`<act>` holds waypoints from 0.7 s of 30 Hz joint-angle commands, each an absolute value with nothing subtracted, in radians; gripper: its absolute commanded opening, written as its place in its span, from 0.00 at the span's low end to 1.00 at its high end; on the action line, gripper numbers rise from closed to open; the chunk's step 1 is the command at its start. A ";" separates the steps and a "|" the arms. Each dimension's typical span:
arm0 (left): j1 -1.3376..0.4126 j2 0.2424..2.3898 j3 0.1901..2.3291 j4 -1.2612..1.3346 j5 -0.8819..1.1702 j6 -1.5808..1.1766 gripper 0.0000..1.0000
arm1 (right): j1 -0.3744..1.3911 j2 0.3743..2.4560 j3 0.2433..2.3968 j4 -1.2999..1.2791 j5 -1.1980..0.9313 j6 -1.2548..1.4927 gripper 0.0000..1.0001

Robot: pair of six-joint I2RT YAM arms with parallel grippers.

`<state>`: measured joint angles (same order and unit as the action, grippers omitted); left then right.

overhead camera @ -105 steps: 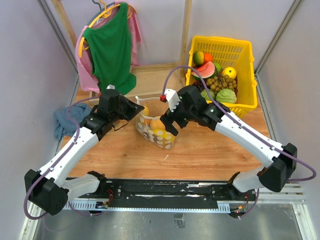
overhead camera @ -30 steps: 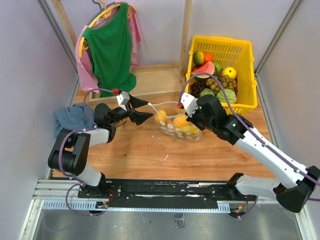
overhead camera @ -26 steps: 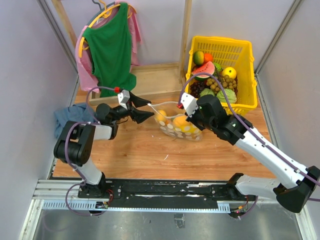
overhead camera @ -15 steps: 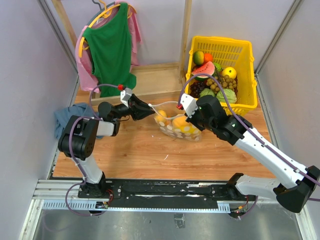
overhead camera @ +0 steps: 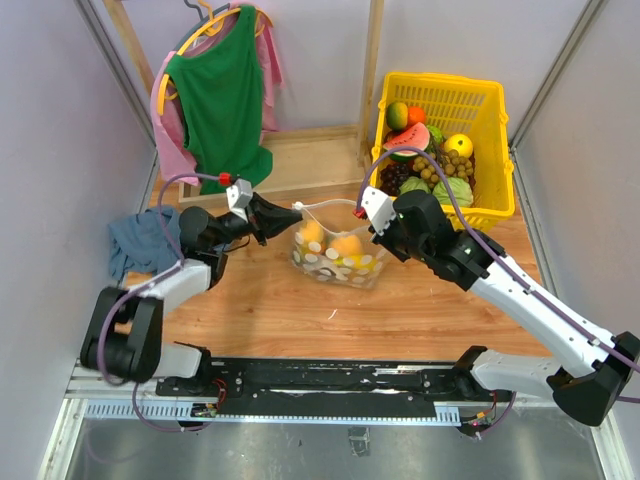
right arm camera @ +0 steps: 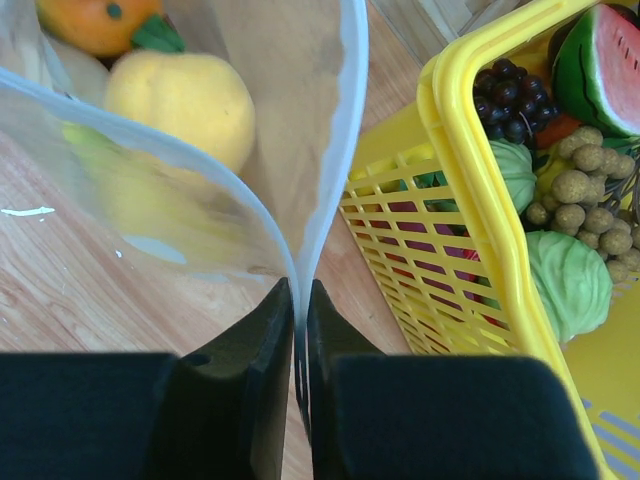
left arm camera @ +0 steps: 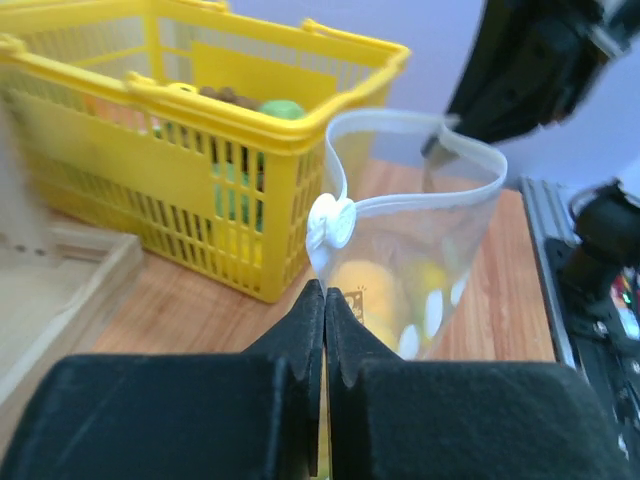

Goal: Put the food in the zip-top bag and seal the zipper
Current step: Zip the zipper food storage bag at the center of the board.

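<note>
Zip-top bag [overhead camera: 335, 265] with food [overhead camera: 346, 243] inside hangs between arms by yellow basket [overhead camera: 445, 77]; floppy slick film, bottom-heavy, so left gripper [left arm camera: 324, 293] and right gripper [right arm camera: 298, 290] clamped on opposite mouth ends at the zipper [overhead camera: 325, 205] looks right.

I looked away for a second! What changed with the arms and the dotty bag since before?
The left gripper, open a second ago, closed on the zip-top bag's left end and pulled it leftward. The right gripper stayed clamped on the other end. The fruit stayed inside, and the yellow basket did not move.
</note>
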<state>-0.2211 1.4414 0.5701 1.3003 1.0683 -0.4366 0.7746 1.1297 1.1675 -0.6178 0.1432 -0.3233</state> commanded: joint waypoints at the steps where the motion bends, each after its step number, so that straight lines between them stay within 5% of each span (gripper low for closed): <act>1: -0.282 1.206 0.634 0.627 0.770 -0.058 0.00 | 0.784 1.108 1.169 -0.593 0.129 -0.306 0.14; 7: -0.322 1.100 0.676 0.376 0.699 0.025 0.00 | 0.785 1.118 1.199 -0.610 0.050 -0.303 0.29; 16: -0.324 1.003 0.745 0.158 0.707 0.083 0.00 | 0.785 1.136 1.328 -0.626 -0.104 -0.259 0.69; 21: -0.328 0.934 0.719 0.131 0.727 0.092 0.00 | 0.787 1.181 1.367 -0.506 -0.285 -0.261 0.77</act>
<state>-0.3183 0.9916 0.7082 0.1791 0.7090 0.0597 0.7746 1.1446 1.3289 -0.5964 -0.1093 -0.2768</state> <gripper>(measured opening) 0.009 0.760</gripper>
